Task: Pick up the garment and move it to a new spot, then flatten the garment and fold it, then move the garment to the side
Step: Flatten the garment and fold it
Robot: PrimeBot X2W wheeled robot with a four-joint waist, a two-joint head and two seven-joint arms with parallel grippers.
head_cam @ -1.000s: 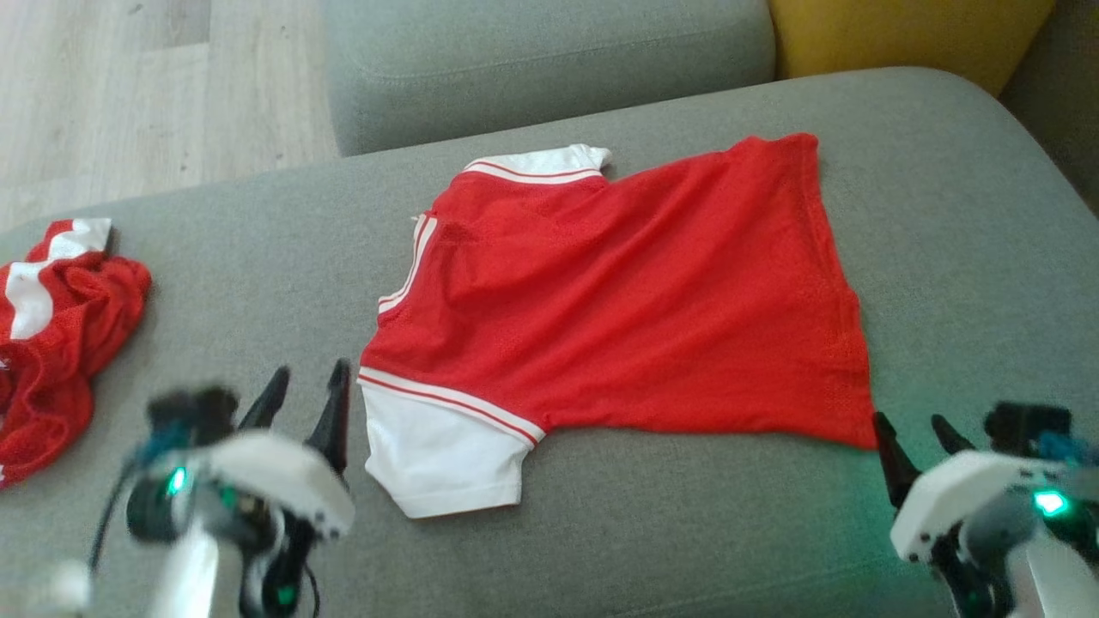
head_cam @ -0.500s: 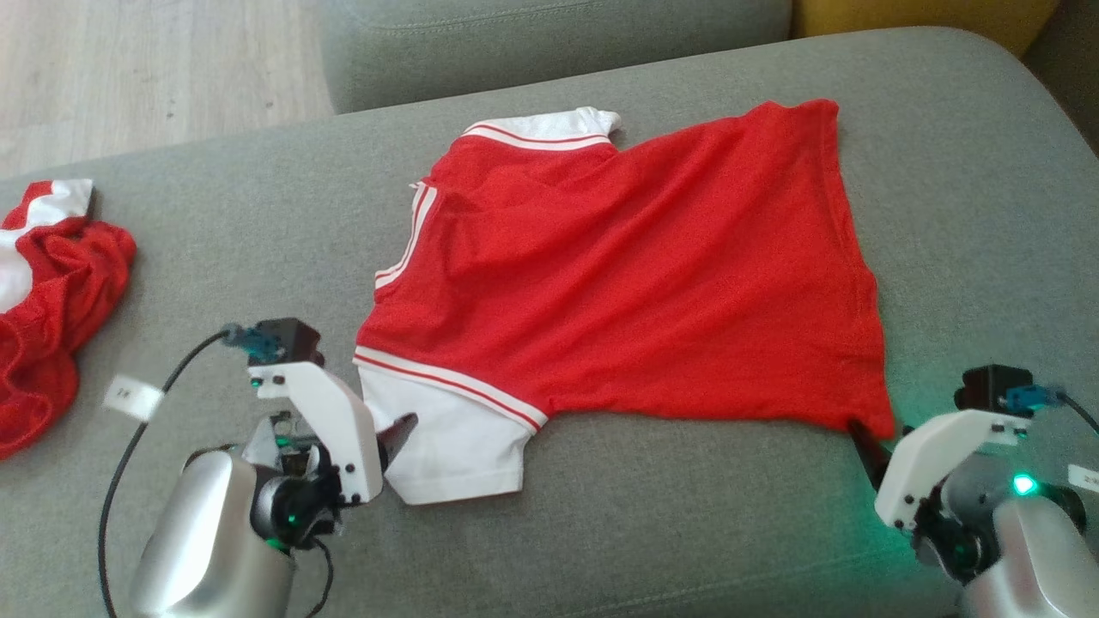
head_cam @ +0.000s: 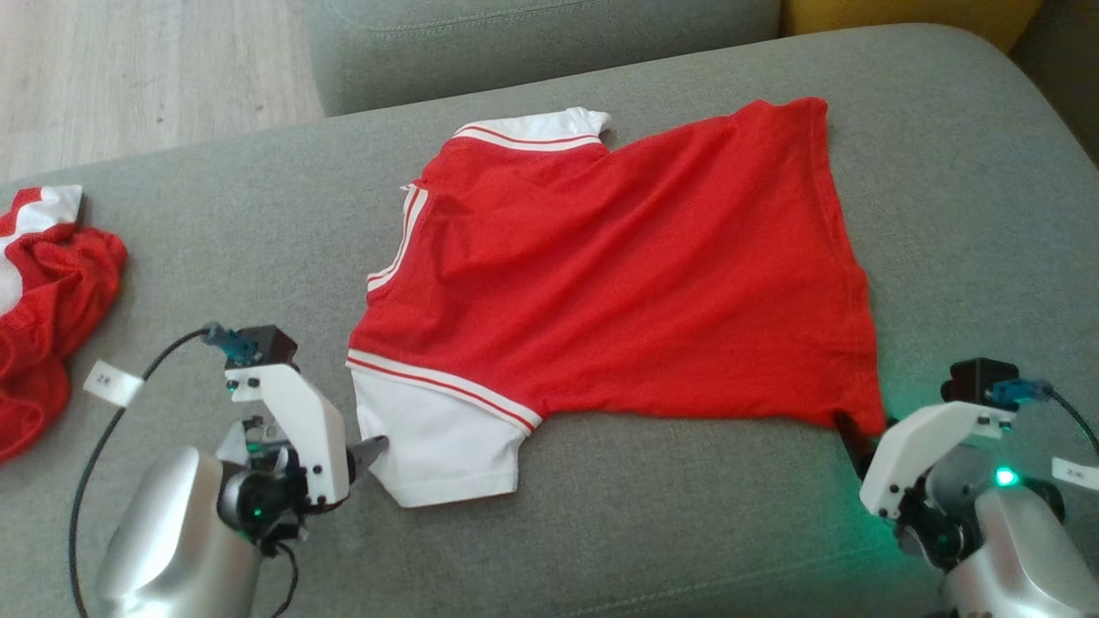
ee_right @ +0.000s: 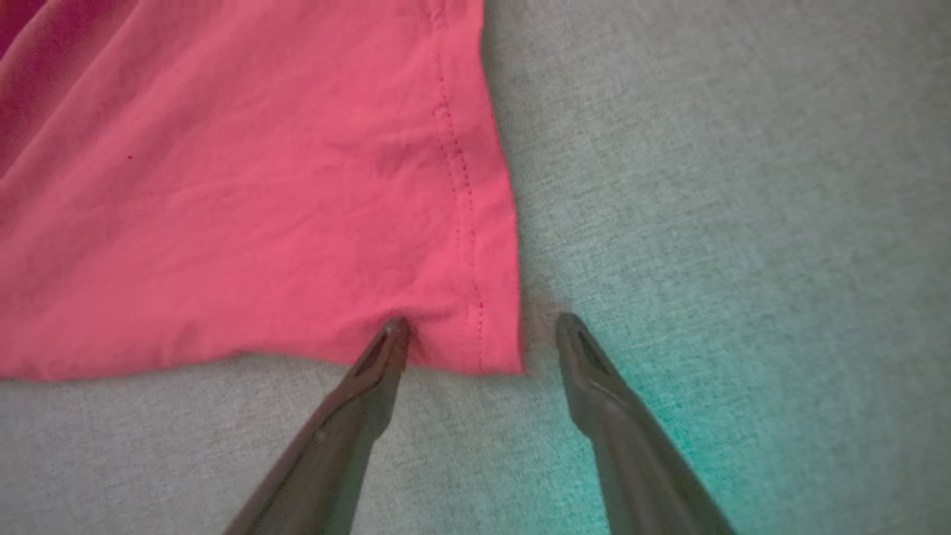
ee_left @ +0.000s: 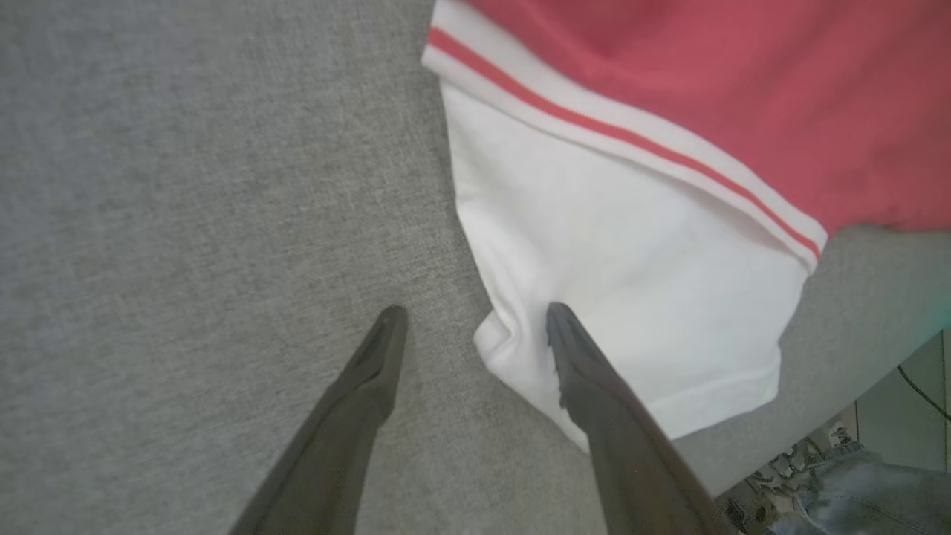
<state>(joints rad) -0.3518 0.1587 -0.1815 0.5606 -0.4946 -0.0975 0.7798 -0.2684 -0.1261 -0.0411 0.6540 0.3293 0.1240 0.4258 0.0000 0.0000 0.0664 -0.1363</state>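
Red garment (head_cam: 618, 275) lies spread out on the grey sofa cushion (head_cam: 215, 240), with its white sleeve (ee_left: 631, 297) nearest me on the left and its hem to the right.

My left end effector (ee_left: 475, 312) is open at the sleeve's outer corner, one finger over white cloth and the other over bare cushion.

My right end effector (ee_right: 481, 322) is open, straddling the hem corner (ee_right: 498, 349), with one fingertip at the red edge and the other over cushion.

Neither grips anything.

A second red-and-white garment (head_cam: 43, 300) lies crumpled at far left.

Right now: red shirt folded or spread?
Spread, not folded: the red shirt lies open on the grey cushion, near white sleeve laid out flat.
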